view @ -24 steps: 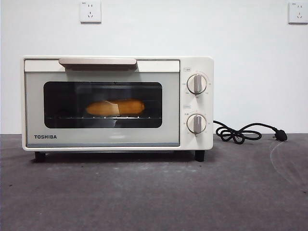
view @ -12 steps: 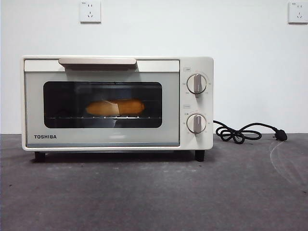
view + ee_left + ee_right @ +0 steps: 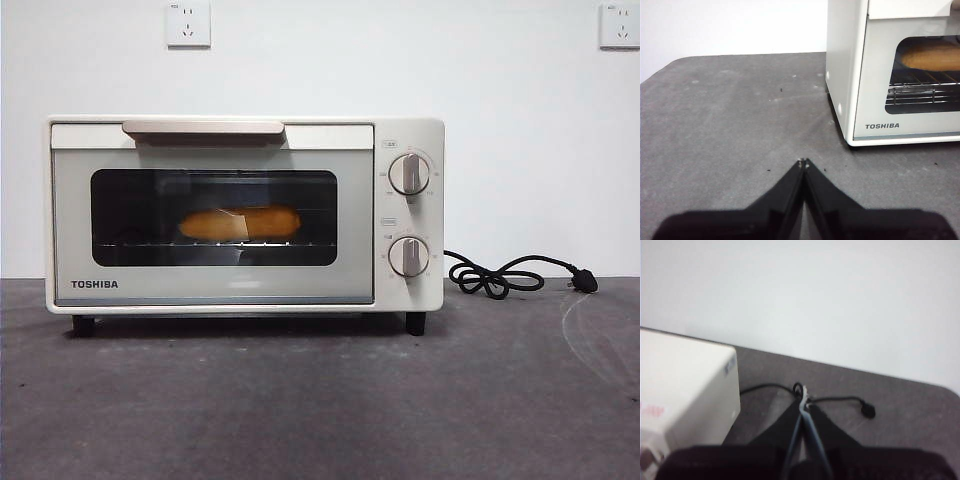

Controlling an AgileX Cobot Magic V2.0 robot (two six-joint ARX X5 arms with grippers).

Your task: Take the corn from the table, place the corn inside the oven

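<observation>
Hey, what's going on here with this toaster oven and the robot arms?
Nothing is being handled right now. The corn lies on the rack inside the Toshiba toaster oven, and the door is closed. The left gripper sits shut over the table beside the oven; the right gripper is shut too, high above the table.

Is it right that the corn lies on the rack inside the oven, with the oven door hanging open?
Not quite: the oven door is shut. The front view shows the corn on the rack behind the closed glass, as you said.
</observation>
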